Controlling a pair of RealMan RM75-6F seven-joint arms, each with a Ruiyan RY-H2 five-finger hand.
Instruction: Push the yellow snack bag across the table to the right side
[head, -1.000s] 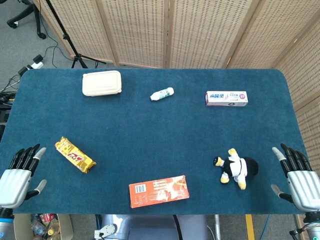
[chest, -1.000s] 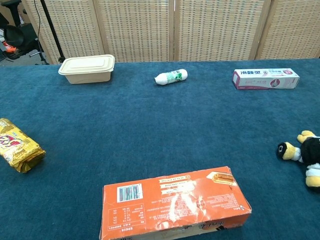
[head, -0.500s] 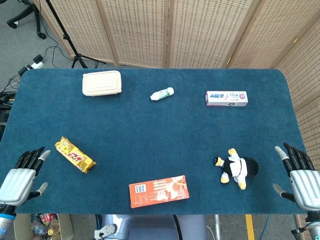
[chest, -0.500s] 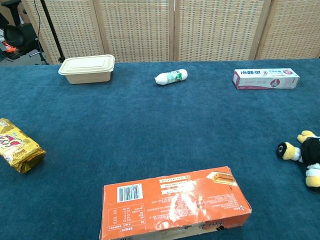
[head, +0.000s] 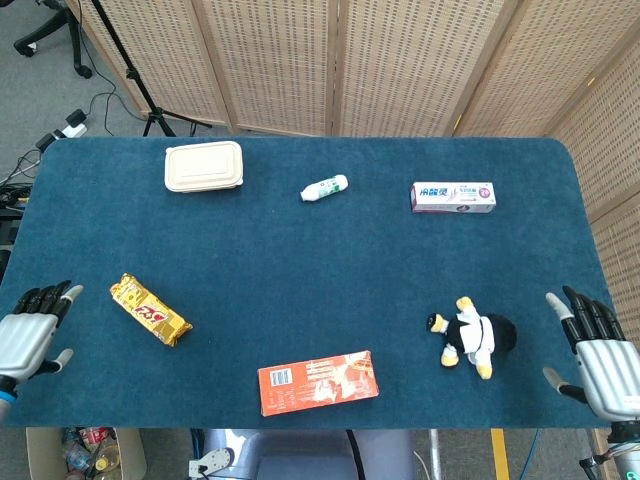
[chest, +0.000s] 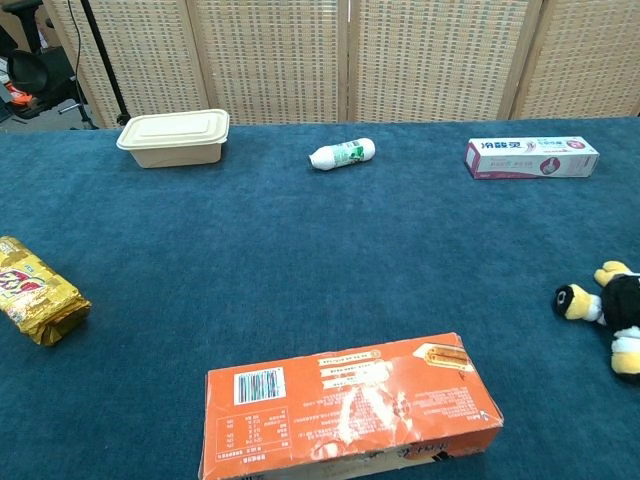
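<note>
The yellow snack bag (head: 150, 309) lies flat on the left part of the blue table; in the chest view the snack bag (chest: 35, 291) shows at the left edge. My left hand (head: 27, 340) hovers at the table's left front corner, fingers spread and holding nothing, well left of the bag. At the right front corner my right hand (head: 600, 350) is also spread and holds nothing. Neither hand shows in the chest view.
An orange box (head: 318, 382) lies at the front middle. A plush penguin (head: 470, 336) lies front right. At the back stand a cream lunch box (head: 204, 166), a small white bottle (head: 324, 187) and a toothpaste box (head: 453, 197).
My left hand has drawn back to the left and slightly down, away from the table's front. My right hand has barely shifted. The objects have not moved.
</note>
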